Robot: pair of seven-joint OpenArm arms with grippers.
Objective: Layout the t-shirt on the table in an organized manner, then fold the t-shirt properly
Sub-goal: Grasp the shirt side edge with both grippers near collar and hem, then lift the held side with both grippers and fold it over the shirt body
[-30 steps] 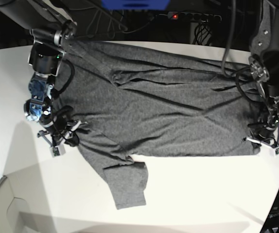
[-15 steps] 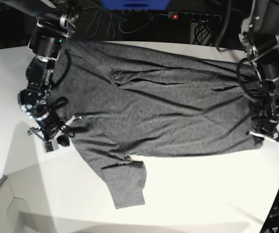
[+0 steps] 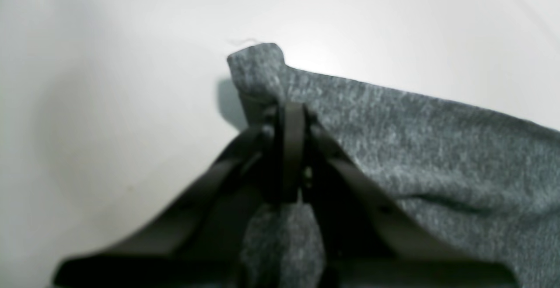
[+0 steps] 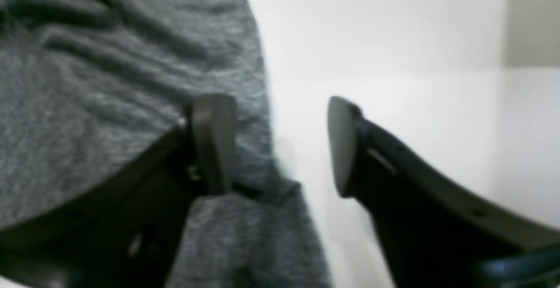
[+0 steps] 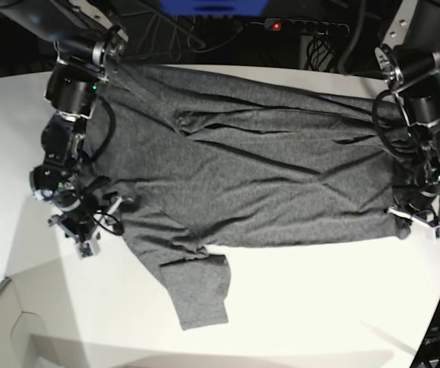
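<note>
The dark-grey t-shirt (image 5: 251,169) lies spread across the white table (image 5: 320,307), with one long sleeve (image 5: 201,295) angled toward the front. My left gripper (image 5: 415,221) is at the shirt's left front corner. In the left wrist view it (image 3: 291,117) is shut on that corner of the shirt (image 3: 437,148), just above the table (image 3: 109,60). My right gripper (image 5: 90,230) is at the shirt's right edge. In the right wrist view it (image 4: 278,148) is open, with one finger (image 4: 214,143) over the shirt (image 4: 109,82) and the other over the bare table (image 4: 393,38).
A power strip with a red light (image 5: 304,25) and loose cables lie behind the table's back edge. A blue object (image 5: 212,6) sits at the top. The table's curved edge drops off at the front right and at the far left.
My right gripper shifted slightly along the shirt's right edge, out and then back toward the front. My left gripper rose a little with the corner. The shirt lies much as before.
</note>
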